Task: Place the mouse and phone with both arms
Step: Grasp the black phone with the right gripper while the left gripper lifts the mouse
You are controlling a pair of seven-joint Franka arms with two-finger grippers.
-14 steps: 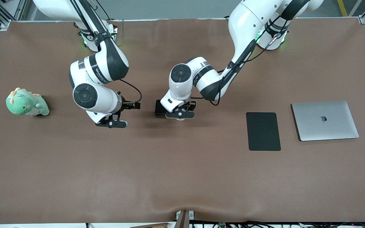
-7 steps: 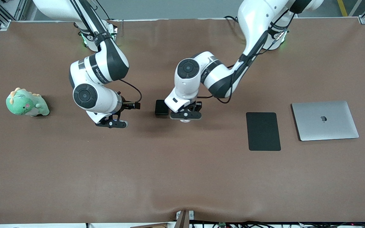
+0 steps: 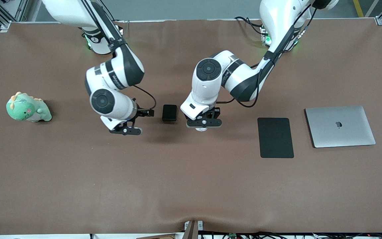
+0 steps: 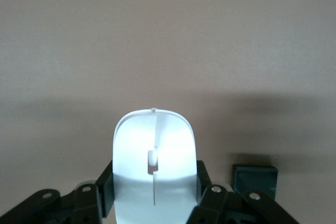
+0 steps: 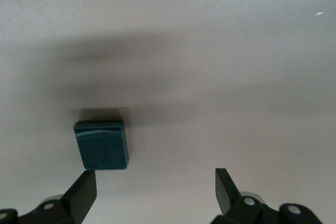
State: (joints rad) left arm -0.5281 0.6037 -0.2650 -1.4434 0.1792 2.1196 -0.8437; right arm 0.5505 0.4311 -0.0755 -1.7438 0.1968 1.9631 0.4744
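- The left hand [image 3: 204, 123] was clamped on the mouse [image 4: 153, 169], its fingers [image 4: 106, 186] pressing the two long sides while the rounded nose stuck out ahead of them; it hung over bare bench [image 3: 191, 186] between the phone [image 3: 169, 112] and the black mat [image 3: 275, 137].
- The mouse looked light, rigid and glossy, so I judged it slippery: the curved shell narrows upward, and a squeeze high on the sides could let it squirt out. The low, straighter flanks where the pads sat seemed the safest hold.
- The right hand [image 3: 125, 130] had its fingers [image 5: 83, 195] spread wide with nothing between them, over the bench just beside the phone, toward the right arm's end.
- The phone lay flat on the bench between the two hands, touching neither. In the right wrist view it [image 5: 101, 144] sat off-centre, close to one finger and not in the gap.
- It read as a stiff, thin, smooth slab, probably heavier than the mouse. Lying flat, it offers only its narrow edges; taking it across the short width with the pads low on the rim looked best, and the hand would need to centre over it first.
- A closed laptop [image 3: 340, 125] lay beside the mat, and a green plush toy [image 3: 28, 108] sat near the right arm's end.
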